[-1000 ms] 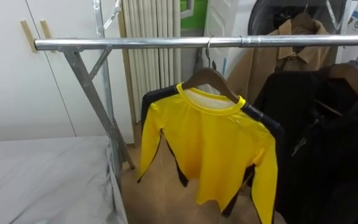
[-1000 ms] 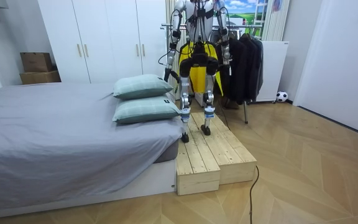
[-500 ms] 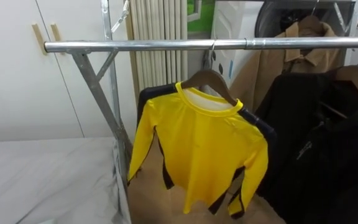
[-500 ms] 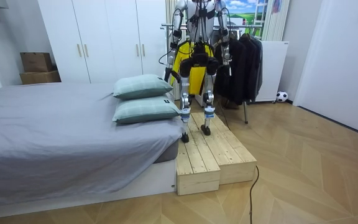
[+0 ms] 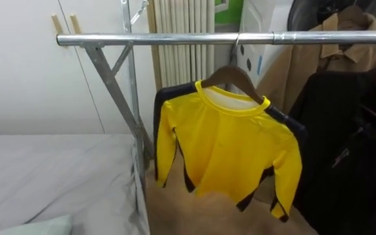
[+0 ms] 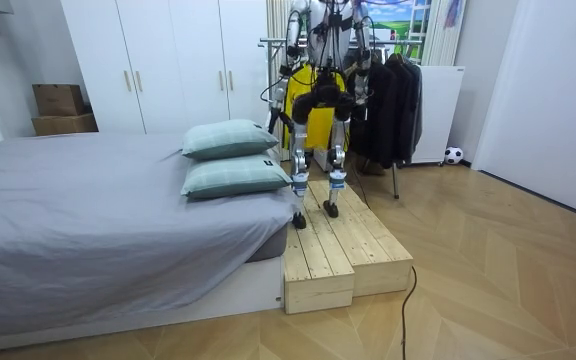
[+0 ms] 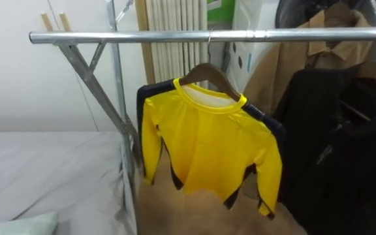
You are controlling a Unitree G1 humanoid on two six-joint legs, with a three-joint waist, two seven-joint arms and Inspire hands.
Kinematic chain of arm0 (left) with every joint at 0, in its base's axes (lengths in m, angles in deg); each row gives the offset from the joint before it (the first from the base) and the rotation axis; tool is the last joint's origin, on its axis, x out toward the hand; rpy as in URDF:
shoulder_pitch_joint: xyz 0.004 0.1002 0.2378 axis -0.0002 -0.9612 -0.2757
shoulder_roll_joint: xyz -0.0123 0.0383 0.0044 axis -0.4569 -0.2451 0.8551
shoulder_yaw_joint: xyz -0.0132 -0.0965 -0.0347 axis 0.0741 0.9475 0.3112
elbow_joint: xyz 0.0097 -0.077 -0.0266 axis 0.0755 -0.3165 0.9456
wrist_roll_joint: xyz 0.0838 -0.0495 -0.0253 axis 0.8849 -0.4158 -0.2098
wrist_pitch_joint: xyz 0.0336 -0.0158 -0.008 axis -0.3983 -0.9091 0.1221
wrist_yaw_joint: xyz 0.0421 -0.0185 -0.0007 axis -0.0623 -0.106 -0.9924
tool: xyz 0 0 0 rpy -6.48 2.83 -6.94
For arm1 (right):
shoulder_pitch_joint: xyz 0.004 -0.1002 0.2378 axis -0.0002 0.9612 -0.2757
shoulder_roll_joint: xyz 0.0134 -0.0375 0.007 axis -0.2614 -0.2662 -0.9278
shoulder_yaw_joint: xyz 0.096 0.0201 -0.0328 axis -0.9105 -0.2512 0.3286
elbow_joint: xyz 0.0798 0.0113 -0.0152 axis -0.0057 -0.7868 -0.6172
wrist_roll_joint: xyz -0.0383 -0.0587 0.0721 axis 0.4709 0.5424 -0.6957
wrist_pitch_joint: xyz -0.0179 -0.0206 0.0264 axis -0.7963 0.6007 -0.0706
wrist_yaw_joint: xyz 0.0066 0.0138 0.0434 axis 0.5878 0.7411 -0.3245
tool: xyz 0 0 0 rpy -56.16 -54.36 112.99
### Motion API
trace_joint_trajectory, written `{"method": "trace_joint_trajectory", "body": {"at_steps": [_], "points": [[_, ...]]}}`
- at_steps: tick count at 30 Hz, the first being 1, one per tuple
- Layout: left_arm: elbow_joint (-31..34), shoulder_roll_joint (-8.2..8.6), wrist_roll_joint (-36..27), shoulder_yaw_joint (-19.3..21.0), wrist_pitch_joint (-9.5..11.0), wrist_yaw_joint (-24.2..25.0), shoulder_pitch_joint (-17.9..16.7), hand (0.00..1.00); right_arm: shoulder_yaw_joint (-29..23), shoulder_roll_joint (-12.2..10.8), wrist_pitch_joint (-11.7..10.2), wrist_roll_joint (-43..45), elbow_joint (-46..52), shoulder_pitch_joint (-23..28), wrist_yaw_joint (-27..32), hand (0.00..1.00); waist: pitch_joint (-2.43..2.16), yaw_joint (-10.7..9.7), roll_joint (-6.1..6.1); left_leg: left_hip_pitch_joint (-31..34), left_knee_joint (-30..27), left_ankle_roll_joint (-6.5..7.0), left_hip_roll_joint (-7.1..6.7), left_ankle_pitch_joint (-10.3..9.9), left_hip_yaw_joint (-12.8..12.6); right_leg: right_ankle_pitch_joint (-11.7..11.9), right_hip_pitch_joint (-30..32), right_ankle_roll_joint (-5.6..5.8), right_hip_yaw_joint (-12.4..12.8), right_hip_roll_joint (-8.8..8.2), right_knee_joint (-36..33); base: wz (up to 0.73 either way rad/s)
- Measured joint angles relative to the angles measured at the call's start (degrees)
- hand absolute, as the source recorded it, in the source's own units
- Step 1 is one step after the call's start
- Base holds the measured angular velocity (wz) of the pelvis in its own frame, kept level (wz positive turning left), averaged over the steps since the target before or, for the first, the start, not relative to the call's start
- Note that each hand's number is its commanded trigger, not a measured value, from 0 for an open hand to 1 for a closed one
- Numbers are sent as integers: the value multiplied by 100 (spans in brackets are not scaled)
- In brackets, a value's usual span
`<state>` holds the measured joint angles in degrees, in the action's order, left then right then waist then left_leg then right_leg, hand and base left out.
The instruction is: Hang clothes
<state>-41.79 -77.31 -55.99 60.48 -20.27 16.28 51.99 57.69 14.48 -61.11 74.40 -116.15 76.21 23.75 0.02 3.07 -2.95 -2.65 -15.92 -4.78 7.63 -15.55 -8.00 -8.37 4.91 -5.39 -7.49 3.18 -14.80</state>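
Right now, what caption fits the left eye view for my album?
A yellow shirt on a wooden hanger hangs from the metal rail, beside dark coats.

a: where do you find the yellow shirt (image 7: 207, 140)?
b: you find it on a wooden hanger (image 7: 204, 70) hooked over the metal rail (image 7: 142, 36). its sleeves hang down, and dark cloth (image 7: 152, 91) shows behind its shoulders.
a: what do you see to its right?
b: a black jacket (image 7: 331, 150) just beside it, and a tan coat (image 7: 286, 72) further back. to your left, note the grey bed (image 7: 44, 170) beside the rail's slanted brace (image 7: 97, 88).
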Motion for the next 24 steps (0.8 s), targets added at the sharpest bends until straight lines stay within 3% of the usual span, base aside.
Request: {"method": "trace_joint_trajectory", "body": {"at_steps": [2,3,4,5,6,7,8,9,10,11,12,13,14,15,16,19,21,22,24], "points": [[34,-10,-8,7,24,107,20,0,33,103,4,23,-78,-57,-23,0,11,162,-16,262,-99,-77,6,117,-12,-33,108,-43,-255,-48,-22,70],[83,-10,-11,5,15,161,22,0,50,109,11,25,-81,-85,-24,0,23,204,-14,438,-77,-84,9,262,-88,-54,147,-85,-538,-124,6,129],[138,-13,-22,7,-33,224,37,0,47,147,20,-1,-87,-93,-36,0,11,201,28,652,-38,-44,24,423,-265,-81,206,-129,-896,-249,26,148],[166,-21,-19,6,-46,250,52,0,33,143,25,-1,-94,-104,-47,0,29,205,52,743,-22,-25,41,516,-396,-98,228,-156,-1105,-318,42,159],[177,-20,-18,4,-64,286,88,0,-5,124,66,-1,-104,-148,-48,0,81,219,90,879,-315,61,146,539,-830,-168,237,-236,-1419,-407,53,154],[170,-18,-13,3,-104,356,122,0,-21,118,155,8,-104,-149,-52,0,98,258,85,912,-906,280,358,375,-1439,-248,185,-294,-1767,-442,51,154],[151,-21,-16,-10,-129,375,128,0,-30,101,192,13,-101,-148,-47,0,100,253,94,912,-1197,343,451,283,-1680,-286,163,-285,-1969,-471,32,177],[133,-23,-12,-29,-164,392,176,0,-78,73,238,1,-86,-164,-30,0,102,193,56,903,-1775,427,602,127,-1921,-363,117,-279,-2385,-518,-23,194],[133,-23,-15,-27,-166,405,265,0,-123,84,276,-42,-86,-182,-2,0,87,162,30,832,-2213,445,711,7,-2051,-420,92,-299,-2817,-538,-43,193],[138,-23,-16,-31,-157,407,312,0,-129,86,289,-51,-99,-205,9,0,81,171,21,758,-2314,437,740,-25,-2117,-437,86,-312,-3000,-548,-71,183],[140,-57,39,-132,-197,407,379,0,-131,82,312,-70,-114,-256,9,0,69,149,0,577,-2356,423,758,-33,-2245,-489,85,-333,-3355,-561,-102,167],[147,-88,145,-121,-212,408,396,0,-164,68,314,-111,-121,-260,9,0,55,133,-18,358,-2207,316,698,-100,-2297,-520,104,-333,-3639,-564,-109,163],[148,-100,160,-122,-212,405,403,0,-176,63,313,-132,-121,-261,10,0,56,137,-15,248,-2067,288,647,-127,-2314,-532,110,-323,-3785,-570,-112,146],[145,-112,162,-129,-213,395,398,0,-172,61,294,-216,-121,-258,10,0,56,141,-15,16,-1706,240,533,-184,-2343,-562,113,-285,-4090,-592,-144,132],[145,-112,149,-143,-229,379,393,0,-165,56,234,-331,-154,-250,11,0,55,139,-18,-171,-1280,264,388,-304,-2361,-624,132,-174,-4337,-645,-253,125],[145,-129,136,-153,-269,345,391,0,-178,46,113,-542,-255,-256,40,0,8,147,52,-416,-130,356,59,-571,-2513,-673,394,-85,-4447,-854,-727,91],[142,-200,95,-108,-275,288,396,0,-170,7,90,-791,-283,-293,85,0,13,185,177,-378,83,117,38,-544,-2539,-590,499,-83,-4454,-998,-896,44],[100,-203,80,-62,-275,252,374,0,-170,8,89,-990,-294,-216,82,0,-37,201,154,-404,126,117,64,-519,-2558,-400,460,-57,-4423,-1005,-851,30],[73,-214,-57,17,-269,203,384,0,-152,8,106,-1226,-297,-94,85,0,-59,179,177,-535,220,94,56,-345,-2656,-277,337,-129,-4403,-1084,-790,41]]}}
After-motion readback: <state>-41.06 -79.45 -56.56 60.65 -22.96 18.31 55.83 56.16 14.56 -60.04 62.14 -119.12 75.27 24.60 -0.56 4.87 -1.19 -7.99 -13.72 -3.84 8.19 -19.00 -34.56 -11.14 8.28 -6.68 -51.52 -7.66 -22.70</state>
